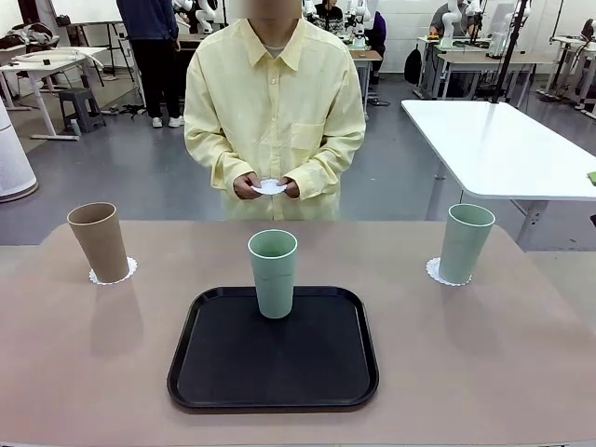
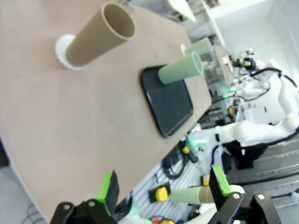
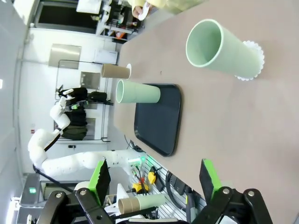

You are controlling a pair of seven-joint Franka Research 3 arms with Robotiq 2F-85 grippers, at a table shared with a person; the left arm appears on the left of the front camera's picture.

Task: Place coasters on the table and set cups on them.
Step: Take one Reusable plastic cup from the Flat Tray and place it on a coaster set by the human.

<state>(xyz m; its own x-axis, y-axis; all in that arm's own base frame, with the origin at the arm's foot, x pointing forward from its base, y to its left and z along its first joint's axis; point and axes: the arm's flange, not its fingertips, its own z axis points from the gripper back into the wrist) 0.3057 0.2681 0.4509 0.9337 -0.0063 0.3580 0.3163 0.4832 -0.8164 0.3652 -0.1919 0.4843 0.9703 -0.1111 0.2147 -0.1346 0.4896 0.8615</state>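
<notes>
A tan-brown cup (image 1: 99,241) stands on a lacy white coaster (image 1: 113,273) at the table's (image 1: 484,372) left; the left wrist view also shows this cup (image 2: 98,35) on its coaster (image 2: 63,46). A mint cup (image 1: 465,243) stands on a coaster (image 1: 436,271) at the right, large in the right wrist view as cup (image 3: 224,49) and coaster (image 3: 252,60). Another mint cup (image 1: 273,273) stands on the black tray (image 1: 273,354). The person holds a third coaster (image 1: 269,187) in both hands. My left gripper (image 2: 163,189) and right gripper (image 3: 154,179) are open, holding nothing, off the table's near edge.
The black tray lies centred near the table's front edge, also seen as the tray (image 2: 168,100) and the tray (image 3: 159,121) in the wrist views. A white-topped table (image 1: 503,144) stands behind at the right. The person stands at the far side's middle.
</notes>
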